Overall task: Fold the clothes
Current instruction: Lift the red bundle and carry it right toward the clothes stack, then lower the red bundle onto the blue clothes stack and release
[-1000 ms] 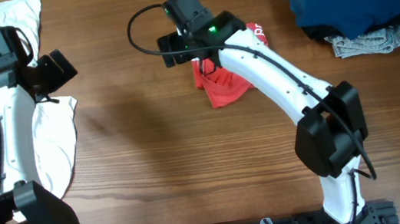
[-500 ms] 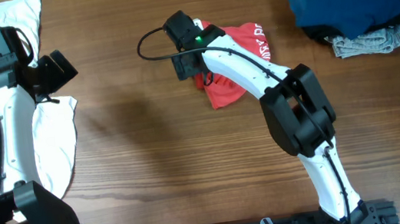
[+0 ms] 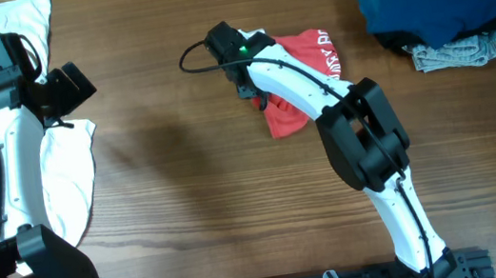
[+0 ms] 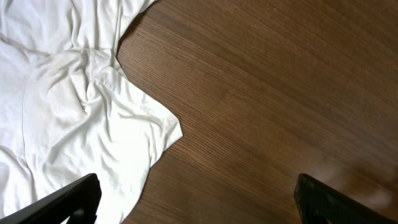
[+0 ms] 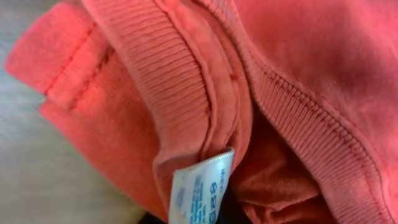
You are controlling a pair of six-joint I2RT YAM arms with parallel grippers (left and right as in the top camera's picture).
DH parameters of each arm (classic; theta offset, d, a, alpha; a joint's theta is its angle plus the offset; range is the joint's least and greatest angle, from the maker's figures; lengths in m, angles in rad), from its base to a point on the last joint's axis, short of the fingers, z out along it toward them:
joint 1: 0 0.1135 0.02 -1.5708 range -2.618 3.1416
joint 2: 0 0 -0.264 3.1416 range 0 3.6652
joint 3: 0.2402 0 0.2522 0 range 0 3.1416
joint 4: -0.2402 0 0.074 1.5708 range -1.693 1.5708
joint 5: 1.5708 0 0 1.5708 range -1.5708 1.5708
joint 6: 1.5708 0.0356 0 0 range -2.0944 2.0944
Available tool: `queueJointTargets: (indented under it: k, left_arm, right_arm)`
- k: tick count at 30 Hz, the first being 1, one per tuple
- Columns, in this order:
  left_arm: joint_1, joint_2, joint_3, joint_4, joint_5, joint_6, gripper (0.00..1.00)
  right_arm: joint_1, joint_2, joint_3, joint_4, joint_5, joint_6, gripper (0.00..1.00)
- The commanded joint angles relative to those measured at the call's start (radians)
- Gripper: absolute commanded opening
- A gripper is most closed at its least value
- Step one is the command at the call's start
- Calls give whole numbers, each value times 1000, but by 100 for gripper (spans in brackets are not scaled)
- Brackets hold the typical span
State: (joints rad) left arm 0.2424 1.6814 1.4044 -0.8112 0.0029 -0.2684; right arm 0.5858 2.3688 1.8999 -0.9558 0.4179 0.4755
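The right claw (image 3: 249,89) is clamped on the ribbed collar (image 5: 205,93) of the crumpled red T-shirt (image 3: 306,53). The left claw (image 3: 66,86) gapes wide and empty over the edge of the rumpled white shirt (image 3: 66,182).

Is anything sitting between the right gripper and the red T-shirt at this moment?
Nothing visible does. The right gripper is down at the edge of the red T-shirt, jaws shut on the fabric. Its wrist view is filled by the ribbed collar and the care label.
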Motion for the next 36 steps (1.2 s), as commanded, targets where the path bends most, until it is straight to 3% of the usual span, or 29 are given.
queueJointTargets:
  k: [1, 10, 19, 20, 24, 27, 31, 36]
  left_arm:
    - [2, 1, 8, 0, 8, -8, 100]
    - [2, 1, 8, 3, 8, -8, 100]
    - [2, 1, 8, 20, 8, -9, 100]
    - [2, 1, 8, 23, 8, -9, 100]
    - [2, 1, 8, 31, 8, -9, 100]
    - [2, 1, 8, 41, 8, -9, 100]
    - [2, 1, 8, 53, 8, -9, 100]
    - [2, 1, 8, 51, 8, -9, 100]
  right_arm:
    - [-36, -75, 79, -89, -23, 17, 4]
    - [-169, -423, 153, -81, -51, -328, 4]
    - [-468, -500, 155, 129, -9, -697, 4]
    - [-556, -494, 155, 219, 19, -790, 8]
    - [-681, -460, 155, 322, 1, -903, 14]
    - [-769, -389, 155, 433, 26, -1019, 35]
    - [-851, -310, 155, 562, 24, -1056, 55]
    - [-904, -224, 155, 613, -38, -1075, 61]
